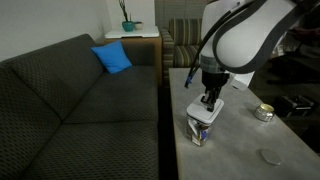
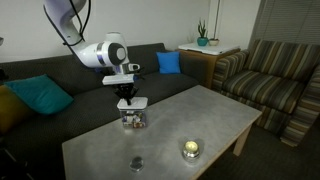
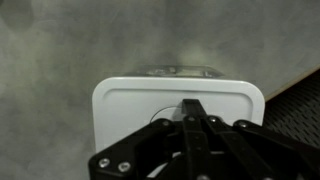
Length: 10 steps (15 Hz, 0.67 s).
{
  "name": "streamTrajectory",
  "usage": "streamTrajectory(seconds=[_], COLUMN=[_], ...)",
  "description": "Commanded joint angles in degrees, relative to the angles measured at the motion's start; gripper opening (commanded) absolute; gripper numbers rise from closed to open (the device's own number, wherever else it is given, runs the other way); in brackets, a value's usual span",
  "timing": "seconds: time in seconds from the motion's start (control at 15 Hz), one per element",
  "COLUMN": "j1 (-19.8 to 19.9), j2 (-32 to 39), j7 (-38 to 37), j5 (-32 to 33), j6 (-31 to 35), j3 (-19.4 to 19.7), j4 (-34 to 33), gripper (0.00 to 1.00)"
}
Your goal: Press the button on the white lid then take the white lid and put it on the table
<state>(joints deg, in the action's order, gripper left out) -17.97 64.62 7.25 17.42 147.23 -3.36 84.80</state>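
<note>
The white lid (image 3: 130,112) sits on top of the clear container (image 1: 200,133), which stands on the table (image 2: 205,112) near the edge on the sofa (image 1: 70,100) side, so the lid is not yet removed. The gripper (image 3: 190,106) hangs straight above it in both exterior views. In the wrist view its two fingers are brought together w/ nothing between them, and their tips meet the lid's middle. I judge this is the pressing step, i.e. the first part of the task. The button itself is hidden under the fingertips, so I cannot tell if it is already pushed down. What is left, prob.: finish the press, open the fingers, grasp the lid, lift it off and lay it on a bare part of the table, e.g. away from the small round tin (image 2: 190,150) and the grey disc (image 2: 136,163).
</note>
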Motion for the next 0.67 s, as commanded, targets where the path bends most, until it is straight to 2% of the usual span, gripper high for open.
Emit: streamTrajectory(seconds=[0.0,0.6], j1=[0.66,-0.14], j2=[2.62,-2.63], j7=[-1.36,-3.22], j5=[-1.04,-0.56], j6=[4.38,11.42], j3=[-0.24,0.99], j4=[0.80,6.84], gripper=[0.00,0.00])
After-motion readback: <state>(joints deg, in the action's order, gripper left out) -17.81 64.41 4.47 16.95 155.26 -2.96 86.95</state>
